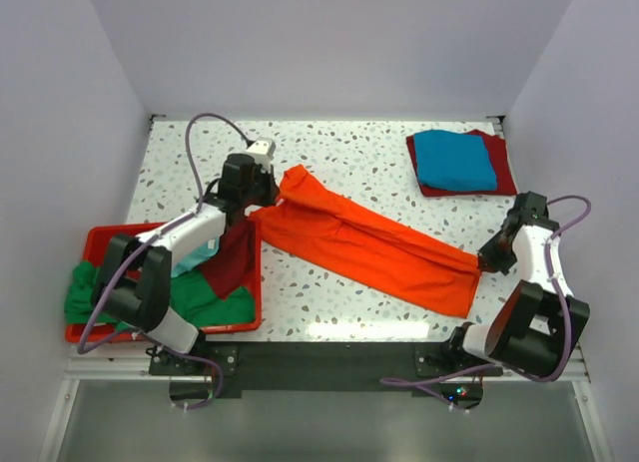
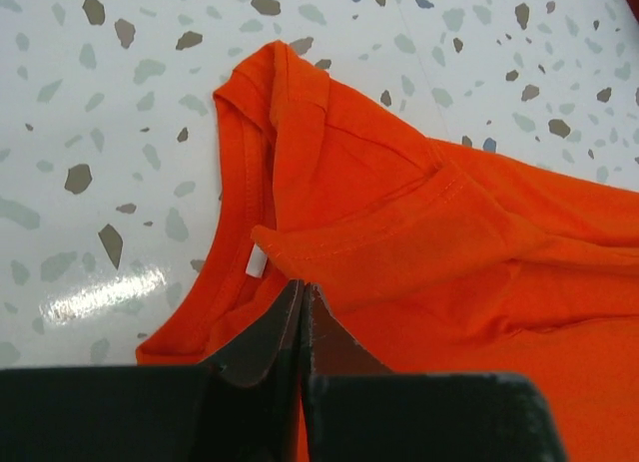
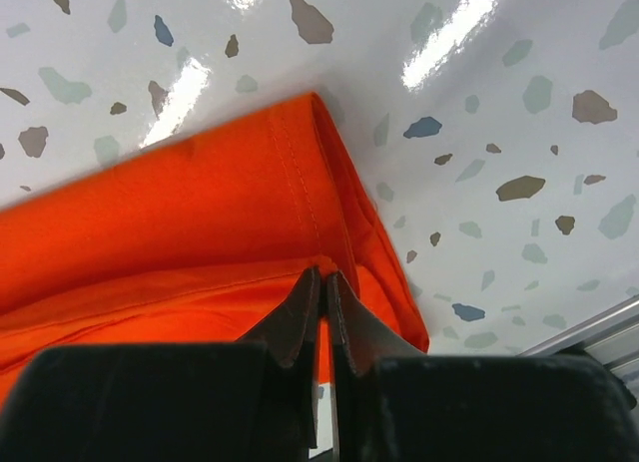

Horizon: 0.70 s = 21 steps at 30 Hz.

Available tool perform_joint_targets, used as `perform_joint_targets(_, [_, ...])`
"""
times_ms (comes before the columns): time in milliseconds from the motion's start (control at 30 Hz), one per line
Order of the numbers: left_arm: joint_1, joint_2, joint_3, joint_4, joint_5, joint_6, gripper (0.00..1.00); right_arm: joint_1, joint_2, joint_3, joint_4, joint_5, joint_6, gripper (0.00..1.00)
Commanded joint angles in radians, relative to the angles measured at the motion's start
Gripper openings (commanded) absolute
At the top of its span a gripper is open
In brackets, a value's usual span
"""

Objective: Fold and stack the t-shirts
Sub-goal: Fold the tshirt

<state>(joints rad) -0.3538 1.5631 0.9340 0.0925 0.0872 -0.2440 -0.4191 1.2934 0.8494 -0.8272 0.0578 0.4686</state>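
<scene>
With the left gripper (image 1: 263,190) shut tight, pinching the collar end of the orange t-shirt (image 1: 369,244) at the far left of the speckled table (image 1: 379,148). With the right gripper (image 1: 484,258), likewise closed, clamping the opposite end of the same shirt at the near right. Stretching the cloth between the two into a long, narrow, folded band, lying on the tabletop and running diagonally from far left to near right.

In the left wrist view, nipping a doubled seam of the orange t-shirt (image 2: 449,252) at the tips of the left gripper (image 2: 303,290), just beside the neckline and a small white label. In the right wrist view, biting a fold of the orange t-shirt (image 3: 180,223) at the tips of the right gripper (image 3: 324,277), near the hemmed corner and close to the table's edge.

Also showing, at the far right corner and well apart from the band, a folded blue t-shirt (image 1: 454,160) stacked on a folded dark red t-shirt (image 1: 502,178). Showing too, at the near left beside the left arm, a red bin (image 1: 100,234) holding a crumpled green t-shirt (image 1: 215,297) that is spilling over the bin's left rim, alongside a second dark red t-shirt (image 1: 235,262) and a light teal t-shirt (image 1: 203,252) partly hidden under the arm.
</scene>
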Motion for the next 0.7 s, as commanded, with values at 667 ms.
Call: perform_joint_targets(667, [-0.068, 0.159, 0.274, -0.145, 0.062, -0.132, 0.5, 0.154, 0.039, 0.04, 0.126, -0.144, 0.008, 0.4])
